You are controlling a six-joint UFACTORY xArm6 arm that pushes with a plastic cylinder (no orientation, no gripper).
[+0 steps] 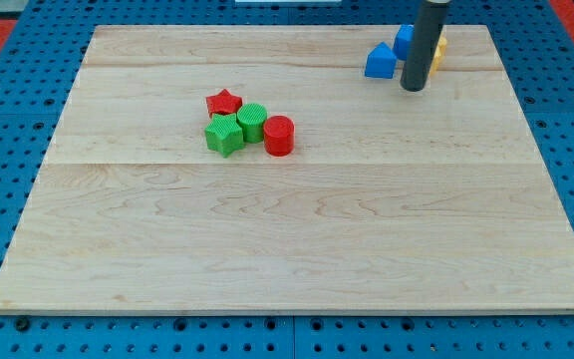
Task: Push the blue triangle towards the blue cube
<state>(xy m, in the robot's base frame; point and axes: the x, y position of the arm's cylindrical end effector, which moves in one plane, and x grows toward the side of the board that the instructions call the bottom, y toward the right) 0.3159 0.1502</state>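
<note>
Rod: my tip [414, 88] is sitting low at the view's top right, just to the right of the blue triangle [380, 62] and a little below it.
End of arm: there is no gripper here and nothing is being held; the bare rod is doing all the work.
Target block: the blue triangle is resting on the wooden board [297, 229] near its top edge, well apart from the central cluster.
Goal block: the blue cube [404, 40] is peeking out just above and right of the triangle, partly hidden by the rod, so I cannot tell whether the two are touching.
Neighbour: a yellow block [438, 52] is showing as a sliver to the right of the rod; its shape is too hidden to call.
Bystanders: the red star [224, 102], green star [224, 134], green cylinder [252, 122] and red cylinder [279, 136] are huddling mid-board, far from the action.
Progress, as I judge it: the gap is looking almost closed, so only a short nudge is remaining.
Doing it well: I am on the wrong side for the push, so I would be swinging round to the triangle's lower left face, then driving up and right along the line to the cube.
Watch-out: pushing off-centre is risking a spin on that sloped shape, and too long a stroke is shoving the cube or the yellow block toward the edge.
</note>
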